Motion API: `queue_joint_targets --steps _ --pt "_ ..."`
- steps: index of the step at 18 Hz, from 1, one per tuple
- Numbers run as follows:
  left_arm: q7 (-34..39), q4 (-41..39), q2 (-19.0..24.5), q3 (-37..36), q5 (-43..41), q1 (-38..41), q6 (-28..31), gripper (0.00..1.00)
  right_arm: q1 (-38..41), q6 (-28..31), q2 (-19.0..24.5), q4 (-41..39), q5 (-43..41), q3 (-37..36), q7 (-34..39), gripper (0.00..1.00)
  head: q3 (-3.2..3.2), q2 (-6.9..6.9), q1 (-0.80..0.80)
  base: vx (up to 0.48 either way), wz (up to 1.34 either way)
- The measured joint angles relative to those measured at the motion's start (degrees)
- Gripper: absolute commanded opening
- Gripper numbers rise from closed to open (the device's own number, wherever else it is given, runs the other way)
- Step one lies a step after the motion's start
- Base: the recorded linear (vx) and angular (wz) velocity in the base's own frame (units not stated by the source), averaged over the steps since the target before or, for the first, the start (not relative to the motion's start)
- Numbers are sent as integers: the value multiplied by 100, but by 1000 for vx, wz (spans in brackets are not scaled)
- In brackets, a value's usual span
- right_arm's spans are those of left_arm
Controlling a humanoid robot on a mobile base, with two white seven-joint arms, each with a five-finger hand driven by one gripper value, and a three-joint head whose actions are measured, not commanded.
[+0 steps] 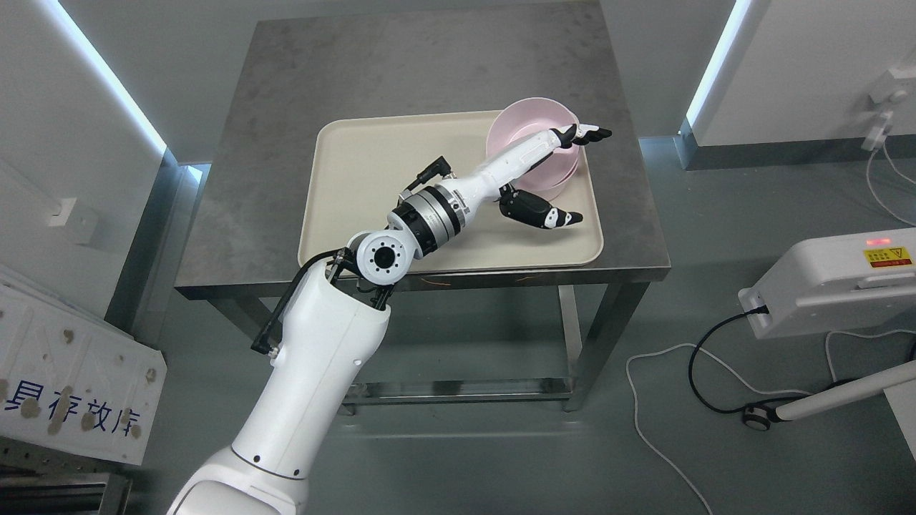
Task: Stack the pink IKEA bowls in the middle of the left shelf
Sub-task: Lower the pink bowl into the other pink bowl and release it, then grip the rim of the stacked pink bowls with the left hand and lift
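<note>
Reaching in from the lower left, the white left arm stretches over the beige tray [372, 179] on the grey counter [286, 86]. Its left hand [551, 168] is spread wide around the pink bowls [533, 132] at the tray's far right corner, long fingers [583, 134] across the rim, thumb low beside the wall; whether it actually grips them is hard to tell.

White left arm [315, 372], black cables, black-tipped hand [551, 172].
</note>
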Motion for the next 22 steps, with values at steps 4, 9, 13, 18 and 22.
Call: queue_joint_targets --steps 4,9,13,18,22 --pt "0 -197 -2 44 -208 89 -93 80 0 0 0 0 0 0 0 100 0 0 0 0 0" --pt "-11 -339 -3 222 -271 142 -174 79 1 0 0 0 0 0 0 100 0 0 0 0 0" --pt "-51 -408 -4 332 -749 130 98 73 0 0 0 0 0 0 0 100 0 0 0 0 0" --pt "-446 -430 -5 398 -1497 78 158 68 0 0 0 0 0 0 0 100 0 0 0 0 0" --pt "-641 -411 -5 433 -2003 22 169 60 0 0 0 0 0 0 0 100 0 0 0 0 0"
